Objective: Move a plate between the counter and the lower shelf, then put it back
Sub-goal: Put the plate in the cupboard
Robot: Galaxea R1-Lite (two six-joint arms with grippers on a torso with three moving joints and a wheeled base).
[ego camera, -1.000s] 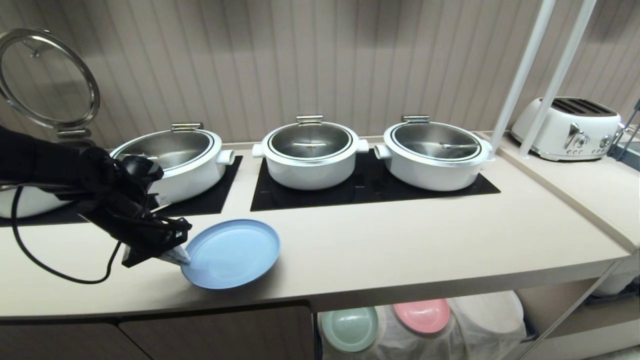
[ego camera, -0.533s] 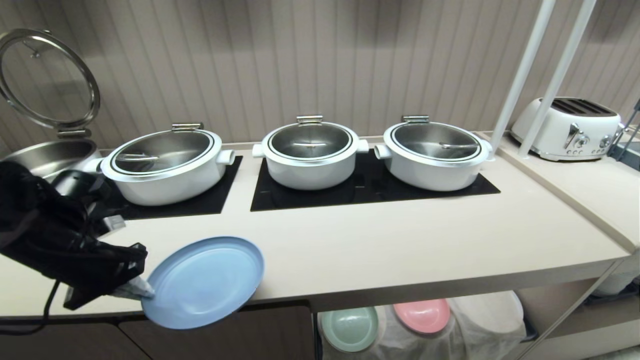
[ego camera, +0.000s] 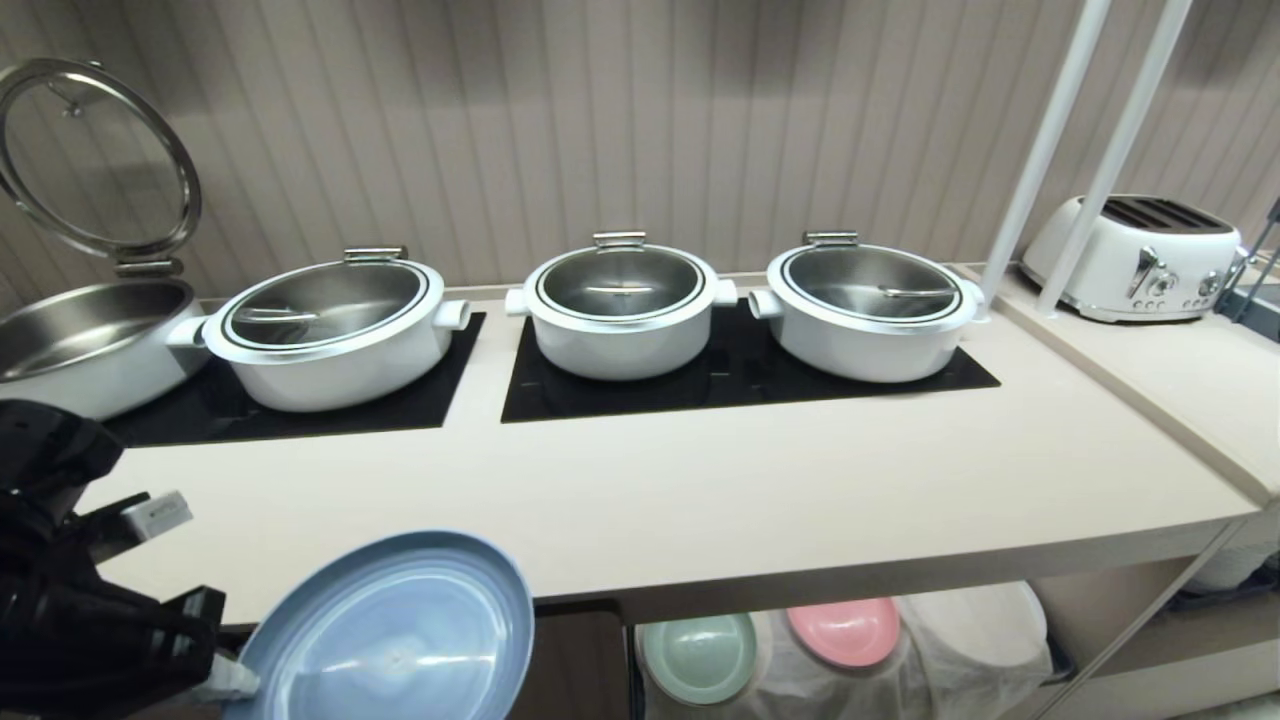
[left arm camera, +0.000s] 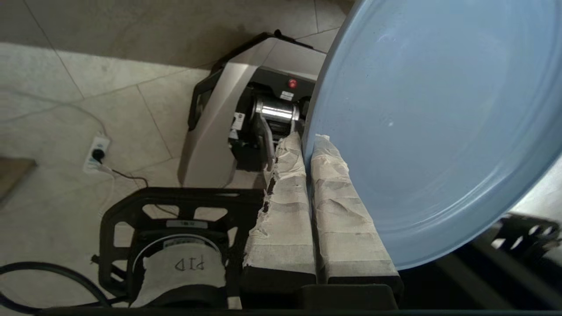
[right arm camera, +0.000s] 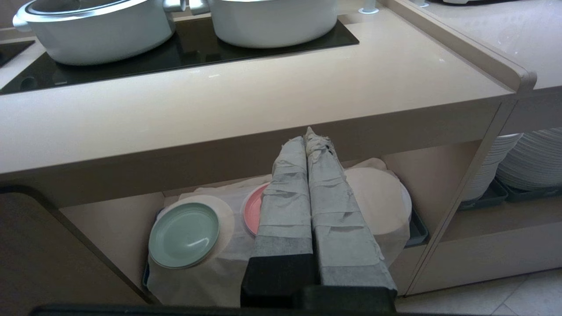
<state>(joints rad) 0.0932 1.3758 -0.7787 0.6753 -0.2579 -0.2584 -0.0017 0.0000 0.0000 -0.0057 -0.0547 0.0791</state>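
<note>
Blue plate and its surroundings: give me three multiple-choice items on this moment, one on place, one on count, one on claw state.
1. Where is the light blue plate?
A. Flat on the counter
B. Held in the air in front of the counter's front edge
C. On the lower shelf

2. How many coloured plates lie on the white cloth in the lower shelf?
A. One
B. Two
C. Four

3. What is the left claw doing?
A. Open, empty
B. Shut on the plate's rim
C. Shut on a pot lid

Key: 1 B, the plate hangs past the counter edge; 2 B, one mint green plate and one pink plate; 3 B, its taped fingers pinch the rim.
</note>
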